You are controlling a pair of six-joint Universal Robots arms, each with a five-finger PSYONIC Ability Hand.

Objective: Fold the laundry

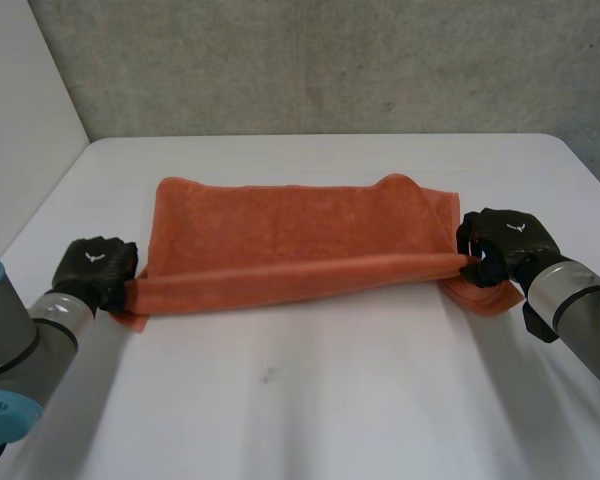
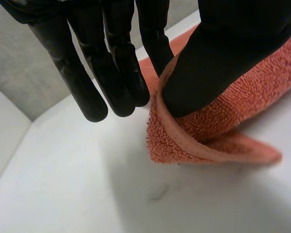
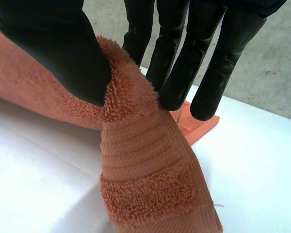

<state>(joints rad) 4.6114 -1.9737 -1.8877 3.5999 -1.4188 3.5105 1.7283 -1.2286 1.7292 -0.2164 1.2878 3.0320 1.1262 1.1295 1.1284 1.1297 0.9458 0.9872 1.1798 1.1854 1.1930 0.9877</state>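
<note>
An orange towel (image 1: 290,240) lies spread across the middle of the white table (image 1: 310,400). Its near long edge is lifted and stretched between my two hands. My left hand (image 1: 95,268) is at the near left corner. In the left wrist view the thumb (image 2: 233,58) presses into the towel's (image 2: 223,126) folded edge, with one finger behind the cloth. My right hand (image 1: 507,243) holds the near right corner. There the towel (image 3: 145,170) is pinched between the thumb (image 3: 48,43) and the fingers (image 3: 184,63), and the rest hangs down to the table.
A grey wall (image 1: 330,60) runs behind the table's far edge and a white wall (image 1: 20,110) stands at the left. Bare tabletop stretches in front of the towel toward me.
</note>
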